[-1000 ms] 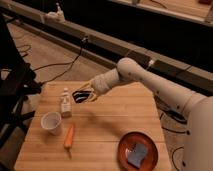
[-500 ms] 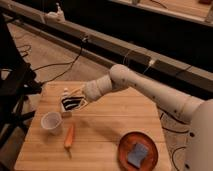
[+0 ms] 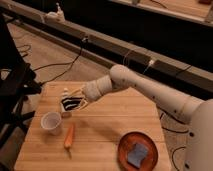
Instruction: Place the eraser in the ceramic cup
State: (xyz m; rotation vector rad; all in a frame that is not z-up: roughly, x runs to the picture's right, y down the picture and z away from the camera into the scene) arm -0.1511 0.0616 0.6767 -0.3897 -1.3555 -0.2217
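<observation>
One eraser (image 3: 71, 104) in the jaws' grip, beside the ceramic cup (image 3: 51, 122)

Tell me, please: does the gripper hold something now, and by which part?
The gripper holds the eraser between its fingers, close beside the ceramic cup. Which part of the eraser is clamped cannot be told.

- No writing, label, brand or number is legible anywhere.
- None shows on the hand (image 3: 75, 102), above the bench (image 3: 117, 117) near the ceramic cup (image 3: 51, 122), pinching the eraser (image 3: 70, 105).
</observation>
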